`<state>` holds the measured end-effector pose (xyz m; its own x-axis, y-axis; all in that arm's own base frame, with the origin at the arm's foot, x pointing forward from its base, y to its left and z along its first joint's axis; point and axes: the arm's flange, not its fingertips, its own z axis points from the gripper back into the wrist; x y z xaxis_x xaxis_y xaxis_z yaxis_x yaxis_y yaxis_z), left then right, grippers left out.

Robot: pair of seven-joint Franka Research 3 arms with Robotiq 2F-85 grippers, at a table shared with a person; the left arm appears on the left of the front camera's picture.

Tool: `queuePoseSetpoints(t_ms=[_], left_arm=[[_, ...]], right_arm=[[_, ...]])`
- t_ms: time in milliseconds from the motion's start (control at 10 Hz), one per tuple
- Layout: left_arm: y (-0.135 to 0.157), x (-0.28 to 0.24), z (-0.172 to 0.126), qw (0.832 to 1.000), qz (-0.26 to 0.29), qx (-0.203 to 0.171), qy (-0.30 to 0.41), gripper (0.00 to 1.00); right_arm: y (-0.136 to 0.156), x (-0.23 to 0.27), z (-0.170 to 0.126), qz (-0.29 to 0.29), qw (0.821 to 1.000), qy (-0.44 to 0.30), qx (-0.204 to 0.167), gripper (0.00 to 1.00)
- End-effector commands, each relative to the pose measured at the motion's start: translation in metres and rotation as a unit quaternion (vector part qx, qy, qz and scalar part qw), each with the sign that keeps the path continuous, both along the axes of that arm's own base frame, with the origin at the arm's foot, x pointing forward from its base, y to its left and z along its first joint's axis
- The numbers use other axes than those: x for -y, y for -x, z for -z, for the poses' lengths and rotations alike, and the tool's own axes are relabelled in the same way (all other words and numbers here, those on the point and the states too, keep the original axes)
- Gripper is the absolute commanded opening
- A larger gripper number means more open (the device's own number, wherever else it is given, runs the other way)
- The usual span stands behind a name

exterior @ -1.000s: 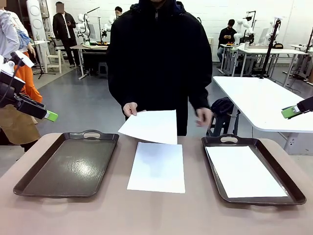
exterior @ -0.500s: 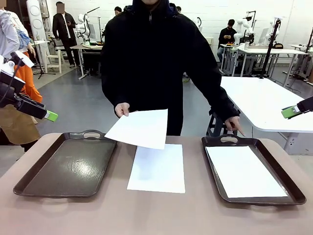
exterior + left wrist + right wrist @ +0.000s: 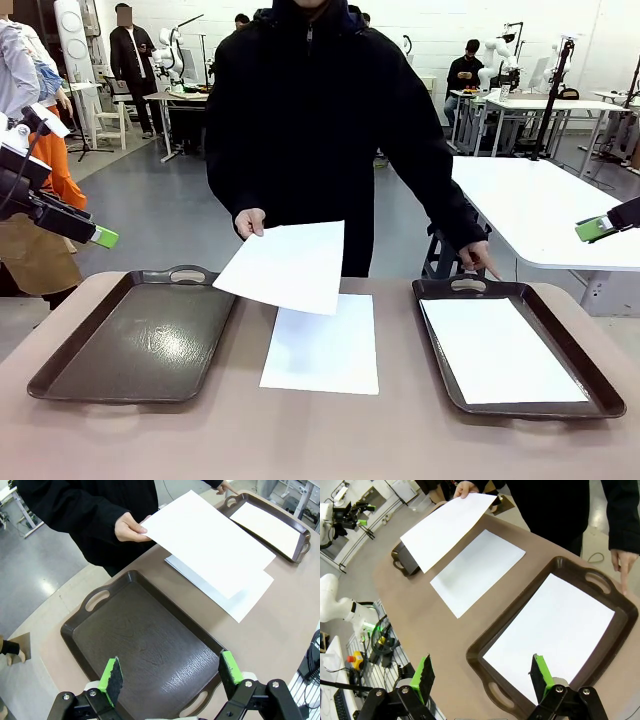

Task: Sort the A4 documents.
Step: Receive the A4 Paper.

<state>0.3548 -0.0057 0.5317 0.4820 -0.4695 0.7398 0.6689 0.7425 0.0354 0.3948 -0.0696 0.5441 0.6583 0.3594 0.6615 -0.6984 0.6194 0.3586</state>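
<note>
Your right tray [image 3: 530, 410] holds one A4 document [image 3: 500, 350]; another sheet [image 3: 325, 355] lies on the table [image 3: 320, 440]. Your left gripper [image 3: 170, 672] and right gripper [image 3: 482, 672] both gape wide.

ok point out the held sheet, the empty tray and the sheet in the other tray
held sheet [image 3: 285, 265]: front view, its middle
empty tray [image 3: 140, 340]: front view, bare floor
sheet in other tray [image 3: 500, 350]: front view, its middle

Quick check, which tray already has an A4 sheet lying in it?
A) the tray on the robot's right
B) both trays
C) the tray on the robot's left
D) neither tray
A: a white sheet lies flat inside the right tray, while the left tray has a bare dark floor.
</note>
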Motion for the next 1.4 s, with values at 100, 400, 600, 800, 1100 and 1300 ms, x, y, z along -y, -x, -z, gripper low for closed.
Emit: queuePoseSetpoints(t_ms=[100, 400, 600, 800, 1100, 1300], left_arm=[[-0.001, -0.001, 0.001, 1.0, 0.001, 0.0, 0.002, 1.0], [-0.001, -0.001, 0.001, 1.0, 0.001, 0.0, 0.002, 1.0], [-0.001, -0.001, 0.001, 1.0, 0.001, 0.0, 0.002, 1.0], [-0.001, -0.001, 0.001, 1.0, 0.001, 0.0, 0.002, 1.0], [-0.001, -0.001, 0.001, 1.0, 0.001, 0.0, 0.002, 1.0], [-0.001, -0.001, 0.001, 1.0, 0.001, 0.0, 0.002, 1.0]], right_arm=[[-0.002, -0.001, 0.001, -0.003, 1.0, -0.007, 0.002, 1.0], [0.0, 0.0, 0.0, 0.0, 1.0, 0.0, 0.0, 1.0], [-0.019, -0.033, 0.007, 0.002, 0.999, -0.019, -0.038, 1.0], [-0.039, -0.067, 0.017, -0.013, 0.995, -0.047, -0.084, 1.0], [-0.068, -0.116, 0.036, -0.008, 0.989, -0.092, -0.119, 1.0], [-0.097, -0.151, 0.071, 0.026, 0.971, -0.164, -0.17, 1.0]])
